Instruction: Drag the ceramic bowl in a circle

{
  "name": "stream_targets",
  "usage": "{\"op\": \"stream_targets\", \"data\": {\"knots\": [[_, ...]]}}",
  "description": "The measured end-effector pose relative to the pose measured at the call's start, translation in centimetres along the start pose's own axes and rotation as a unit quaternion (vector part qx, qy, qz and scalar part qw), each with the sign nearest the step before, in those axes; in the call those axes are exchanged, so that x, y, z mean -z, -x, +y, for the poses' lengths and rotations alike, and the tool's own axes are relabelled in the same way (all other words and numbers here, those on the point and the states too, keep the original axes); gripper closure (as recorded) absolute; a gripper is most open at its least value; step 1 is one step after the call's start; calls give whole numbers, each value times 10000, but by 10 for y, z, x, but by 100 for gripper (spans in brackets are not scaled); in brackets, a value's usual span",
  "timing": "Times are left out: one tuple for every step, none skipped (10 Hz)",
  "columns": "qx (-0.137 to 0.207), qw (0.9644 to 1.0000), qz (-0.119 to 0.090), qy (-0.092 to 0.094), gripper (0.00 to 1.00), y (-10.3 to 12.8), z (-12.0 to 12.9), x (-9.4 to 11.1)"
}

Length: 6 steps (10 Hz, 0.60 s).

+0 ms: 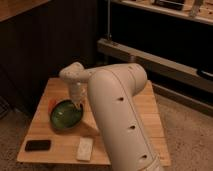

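The ceramic bowl [65, 116] is round, shallow and glossy green with a dark rim. It sits on the left part of the wooden table [148, 114]. My gripper [76, 103] hangs from the white arm and reaches down onto the bowl's far right rim. The big white arm [120, 115] crosses the middle of the view and hides the table behind it.
A black phone [37, 145] lies at the table's front left corner. A white flat remote-like object [84, 149] lies near the front edge. A small orange item [52, 104] peeks out left of the bowl. A dark shelf unit [160, 55] stands behind the table.
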State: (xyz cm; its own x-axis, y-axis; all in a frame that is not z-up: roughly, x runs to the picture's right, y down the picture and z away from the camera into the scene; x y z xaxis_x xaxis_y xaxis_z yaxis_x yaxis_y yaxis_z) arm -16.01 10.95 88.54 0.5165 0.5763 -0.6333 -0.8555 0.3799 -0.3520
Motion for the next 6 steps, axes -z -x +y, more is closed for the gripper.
{"op": "stream_targets", "data": {"knots": [[10, 10000, -14, -1, 100, -1, 7, -1], [19, 10000, -37, 17, 100, -1, 10, 0], [-41, 9999, -101, 119, 100, 2, 9, 3], [-72, 9996, -231, 161, 100, 14, 1, 10], [-96, 9991, -337, 227, 100, 29, 0, 16], [-166, 9984, -442, 308, 100, 41, -3, 22]]}}
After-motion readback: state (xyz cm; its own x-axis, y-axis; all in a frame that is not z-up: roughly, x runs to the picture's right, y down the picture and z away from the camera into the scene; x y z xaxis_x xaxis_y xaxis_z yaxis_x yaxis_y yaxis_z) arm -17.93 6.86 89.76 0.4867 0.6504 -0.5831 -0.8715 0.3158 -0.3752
